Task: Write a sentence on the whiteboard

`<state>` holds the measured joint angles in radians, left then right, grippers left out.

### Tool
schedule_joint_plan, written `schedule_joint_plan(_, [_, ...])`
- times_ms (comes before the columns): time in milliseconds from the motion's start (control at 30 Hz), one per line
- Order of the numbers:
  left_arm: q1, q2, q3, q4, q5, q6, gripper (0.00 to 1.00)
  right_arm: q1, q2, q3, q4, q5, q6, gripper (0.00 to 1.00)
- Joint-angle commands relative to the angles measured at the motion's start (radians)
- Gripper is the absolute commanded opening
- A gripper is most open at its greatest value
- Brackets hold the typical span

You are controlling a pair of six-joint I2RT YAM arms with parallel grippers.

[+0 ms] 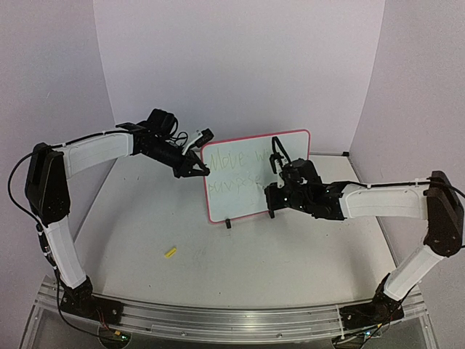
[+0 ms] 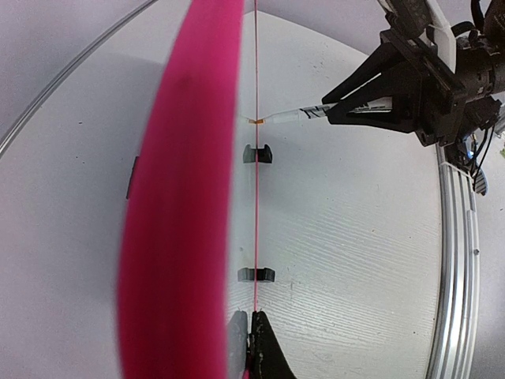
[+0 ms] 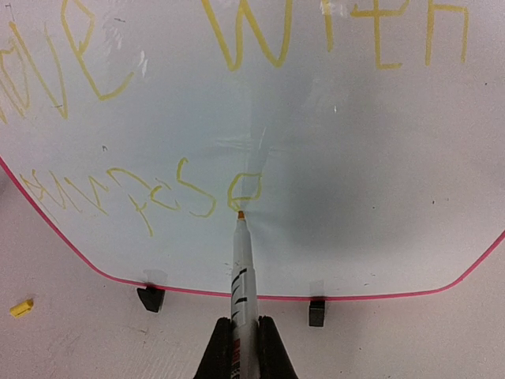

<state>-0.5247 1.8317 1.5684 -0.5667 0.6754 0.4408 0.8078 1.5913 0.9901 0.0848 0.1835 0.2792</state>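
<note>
The whiteboard (image 1: 240, 202) has a pink-red frame and stands upright on two black feet (image 3: 150, 298) at mid-table. The sentence (image 1: 234, 169) is in faint yellow strokes, in two lines (image 3: 237, 47). My left gripper (image 1: 200, 172) is shut on the board's left edge; the left wrist view shows the board edge-on (image 2: 181, 197) with my fingertips (image 2: 252, 317) pinching the thin frame. My right gripper (image 3: 243, 325) is shut on a white marker (image 3: 241, 264), whose orange tip touches the board at the lower end of an unfinished "e" in the lower line. The marker also shows in the left wrist view (image 2: 296, 115).
A small yellow marker cap (image 1: 170, 253) lies on the white table in front of the board, and shows at the left in the right wrist view (image 3: 21, 306). Purple walls enclose the back and sides. A metal rail (image 1: 218, 320) runs along the near edge.
</note>
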Motion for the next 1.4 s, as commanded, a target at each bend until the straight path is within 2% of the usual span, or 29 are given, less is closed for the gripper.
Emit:
schedule_joint_plan(0, [0.000,-0.014,-0.021,-0.025,-0.115,0.067,0.00,-0.006,0.012,0.034,0.001,0.067,0.012,0.00])
schedule_joint_plan(667, [0.000,-0.014,-0.023,-0.026,-0.118,0.066,0.00,-0.006,-0.022,0.028,0.000,0.104,0.010,0.00])
schedule_joint_plan(1000, [0.000,-0.015,-0.024,-0.027,-0.123,0.067,0.00,-0.007,-0.148,-0.035,-0.038,0.068,-0.003,0.00])
schedule_joint_plan(1167, [0.000,-0.016,-0.025,-0.027,-0.123,0.067,0.00,-0.040,-0.187,-0.063,-0.083,0.022,-0.031,0.00])
schedule_joint_plan(1367, [0.000,-0.017,-0.029,-0.024,-0.126,0.069,0.00,-0.119,-0.220,-0.095,-0.083,-0.146,-0.056,0.00])
